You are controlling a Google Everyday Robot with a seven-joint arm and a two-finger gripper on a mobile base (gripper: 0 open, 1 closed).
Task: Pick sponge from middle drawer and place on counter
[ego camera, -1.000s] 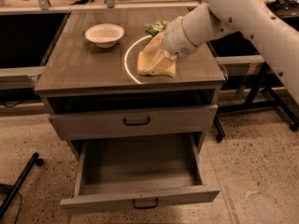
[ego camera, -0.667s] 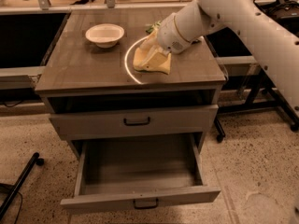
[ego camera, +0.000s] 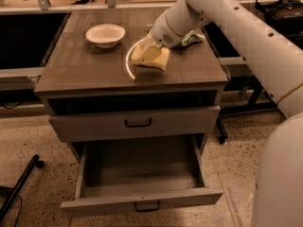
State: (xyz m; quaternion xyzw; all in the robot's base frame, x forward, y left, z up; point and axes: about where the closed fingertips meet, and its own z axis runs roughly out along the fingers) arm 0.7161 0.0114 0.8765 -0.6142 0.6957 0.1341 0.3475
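Note:
The pale-yellow sponge (ego camera: 151, 59) is at the counter (ego camera: 85, 70), on the thin white arc (ego camera: 128, 63) near its middle. My gripper (ego camera: 149, 45) comes down on the sponge from the right and is opening at its upper edge. The sponge is tilted, with its lower edge at or just above the counter top. The middle drawer (ego camera: 142, 200) is pulled wide open below, and its inside shows nothing. Its small dark handle (ego camera: 147, 206) is on the narrow front panel.
A white bowl (ego camera: 105, 34) stands at the counter's back left. A green snack bag (ego camera: 191, 39) lies at the back right, partly behind my arm. The taller-fronted drawer (ego camera: 137, 123) above the open one is shut. A dark wheeled leg (ego camera: 21, 188) lies on the floor at left.
My gripper has moved left and a little back over the counter, carrying the sponge with it. The drawer and the bowl have not moved.

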